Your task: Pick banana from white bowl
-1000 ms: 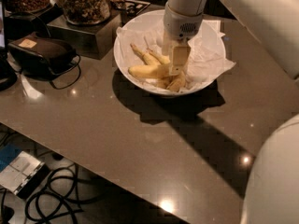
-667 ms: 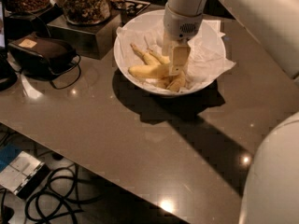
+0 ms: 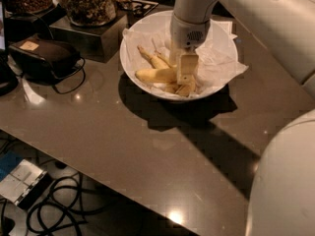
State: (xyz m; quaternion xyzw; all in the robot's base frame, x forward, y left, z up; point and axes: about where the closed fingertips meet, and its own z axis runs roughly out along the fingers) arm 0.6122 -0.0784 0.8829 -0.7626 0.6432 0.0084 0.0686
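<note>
The white bowl (image 3: 132,43), lined with crumpled white paper, stands on the dark table and holds several bananas. The banana (image 3: 151,75), long and pale yellow, lies across the bowl's front left part. Shorter bananas (image 3: 158,61) lie behind and beside it. My gripper (image 3: 186,73) hangs from the white arm straight down into the middle of the bowl, at the right end of the long banana and among the fruit. Its lower end hides part of the bananas.
Glass jars of nuts (image 3: 88,3) stand on a metal box at the back left. A black case with a cord (image 3: 45,57) lies to the left. The table's front edge (image 3: 98,178) runs diagonally, with cables on the floor below. My white arm (image 3: 275,38) fills the right side.
</note>
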